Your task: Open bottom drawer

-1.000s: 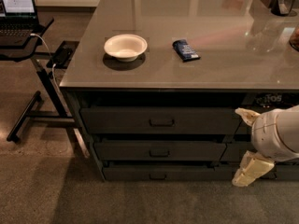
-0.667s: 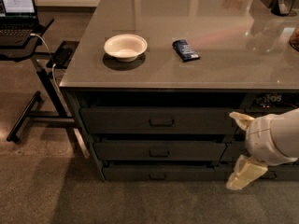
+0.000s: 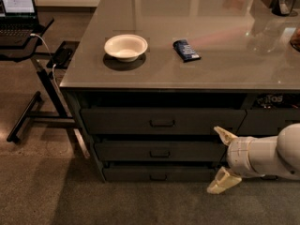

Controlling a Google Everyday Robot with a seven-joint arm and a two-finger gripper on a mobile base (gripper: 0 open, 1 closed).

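Observation:
The bottom drawer (image 3: 159, 174) is the lowest, slimmest dark grey front under the counter, closed, with a small dark centre pull handle (image 3: 158, 176). Two taller drawers (image 3: 161, 121) sit above it, also closed. My gripper (image 3: 220, 160) comes in from the lower right on a white arm. Its cream fingers (image 3: 224, 181) are spread wide, one up at the middle drawer's height, one low at the bottom drawer's right end. It holds nothing and is well to the right of the handle.
A white bowl (image 3: 125, 47) and a blue packet (image 3: 186, 50) lie on the grey countertop (image 3: 211, 69). A laptop stand (image 3: 35, 93) with cables stands on the carpet at the left. A neighbouring drawer column (image 3: 269, 121) is at the right, behind my arm.
My gripper has moved left, from the neighbouring column toward the right end of the wide drawers. The drawers have not moved.

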